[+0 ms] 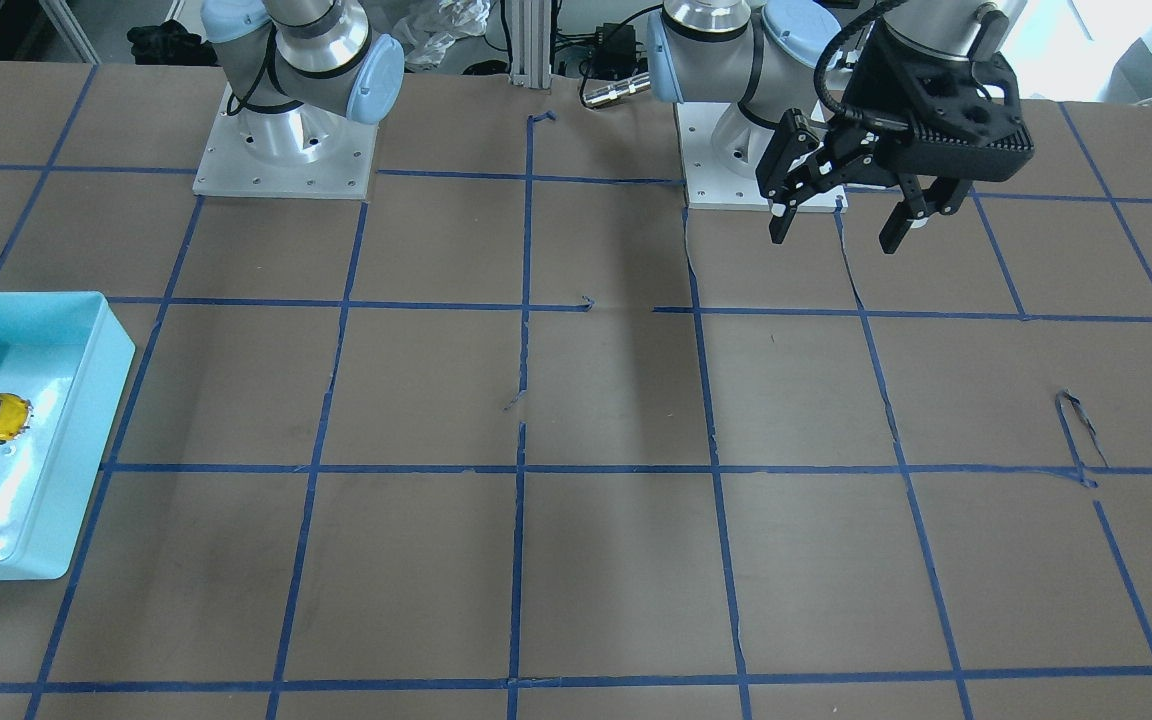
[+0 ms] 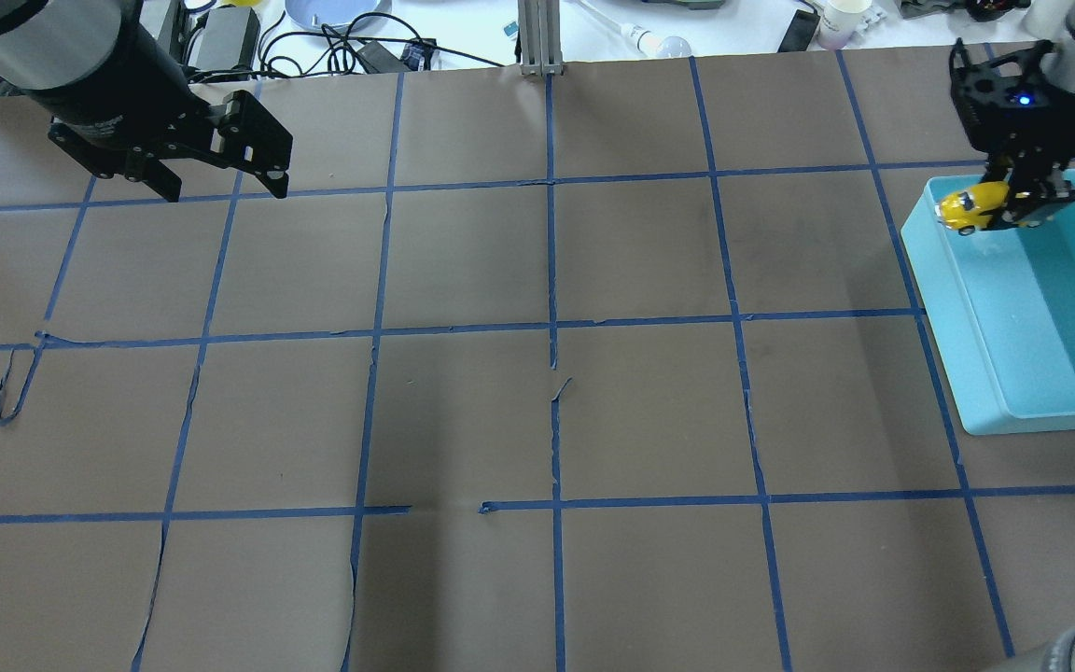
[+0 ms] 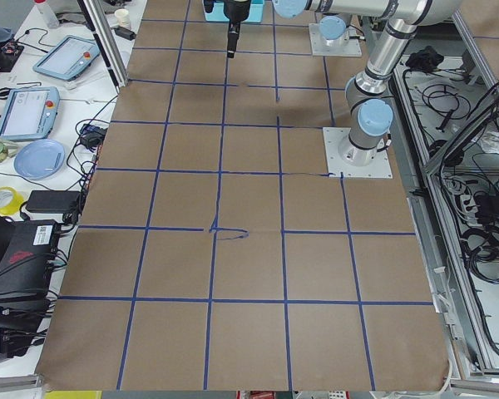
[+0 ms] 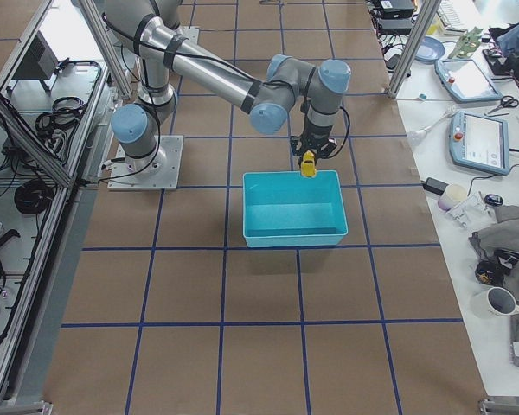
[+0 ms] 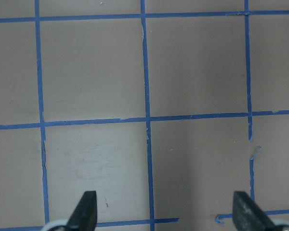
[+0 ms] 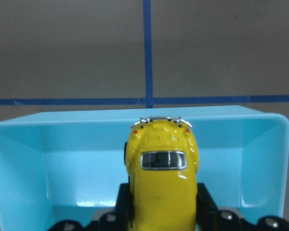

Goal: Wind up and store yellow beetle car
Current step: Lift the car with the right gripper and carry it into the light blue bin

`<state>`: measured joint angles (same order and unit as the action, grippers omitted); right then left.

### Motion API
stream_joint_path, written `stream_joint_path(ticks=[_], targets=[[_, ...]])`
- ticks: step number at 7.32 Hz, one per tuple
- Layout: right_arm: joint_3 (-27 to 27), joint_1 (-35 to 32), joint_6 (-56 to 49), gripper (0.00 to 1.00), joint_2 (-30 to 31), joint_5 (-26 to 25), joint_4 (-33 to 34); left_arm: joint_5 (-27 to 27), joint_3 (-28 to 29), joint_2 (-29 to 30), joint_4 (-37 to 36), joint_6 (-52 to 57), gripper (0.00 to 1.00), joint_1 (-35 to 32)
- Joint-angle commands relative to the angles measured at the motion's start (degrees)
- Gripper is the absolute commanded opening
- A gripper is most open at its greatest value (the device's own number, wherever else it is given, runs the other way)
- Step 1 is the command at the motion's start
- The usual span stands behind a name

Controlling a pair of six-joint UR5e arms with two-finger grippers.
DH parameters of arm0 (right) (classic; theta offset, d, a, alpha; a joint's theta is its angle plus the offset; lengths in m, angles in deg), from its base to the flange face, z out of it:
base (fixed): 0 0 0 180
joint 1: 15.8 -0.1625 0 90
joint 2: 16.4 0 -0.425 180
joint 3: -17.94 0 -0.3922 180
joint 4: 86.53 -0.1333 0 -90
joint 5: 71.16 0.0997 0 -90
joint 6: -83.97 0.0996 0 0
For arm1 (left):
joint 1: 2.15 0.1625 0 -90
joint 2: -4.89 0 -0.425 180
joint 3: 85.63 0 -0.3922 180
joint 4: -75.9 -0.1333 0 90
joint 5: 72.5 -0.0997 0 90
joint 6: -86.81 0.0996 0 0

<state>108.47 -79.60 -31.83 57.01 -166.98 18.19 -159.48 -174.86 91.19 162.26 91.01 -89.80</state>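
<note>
Car (image 6: 161,183) is being gripped by the right pincer (image 2: 1023,207), closed on its sides, over the bin (image 2: 1051,327). It should be eased down near the floor before release, so tumbling is avoided. Left pincer (image 2: 223,191) is being held wide apart, empty.

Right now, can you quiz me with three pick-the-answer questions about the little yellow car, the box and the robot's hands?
1. Where is the yellow beetle car?
A. On the floor.
B. In the right gripper, over the bin.
C. On a shelf.

2. What colour is the bin?
A. Red.
B. Green.
C. Light blue.

3. How is the left gripper?
A. Open and empty.
B. Shut on a cup.
C. Shut on the car.

Answers: B, the right wrist view shows the car clamped above the bin; C, every view but the left wrist's shows it light blue; A, its jaws stand apart, nothing between.
</note>
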Motion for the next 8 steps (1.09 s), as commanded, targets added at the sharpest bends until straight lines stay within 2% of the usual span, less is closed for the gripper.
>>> stream_joint_path(ticks=[1, 3, 4, 7, 8], targets=[[3.06, 4.55, -8.19, 0.0, -2.03, -0.07, 0.56, 0.07, -0.16, 0.27, -0.92, -0.07, 1.0, 0.03], [5.71, 8.77, -9.71, 0.0, -4.31, 0.28, 2.13, 0.24, -0.07, 0.19, -0.93, -0.07, 1.0, 0.03], [5.72, 8.79, -11.11, 0.0, -5.72, 0.2, 4.67, 0.33, -0.07, 0.27, -0.93, -0.07, 1.0, 0.03], [5.98, 8.79, -10.59, 0.0, -9.24, 0.46, 5.66, 0.33, -0.07, 0.27, -1.01, -0.07, 1.0, 0.03], [6.85, 8.79, -9.2, 0.37, -9.25, 0.46, 5.75, 0.33, -0.07, 0.27, -1.01, -0.07, 1.0, 0.03]])
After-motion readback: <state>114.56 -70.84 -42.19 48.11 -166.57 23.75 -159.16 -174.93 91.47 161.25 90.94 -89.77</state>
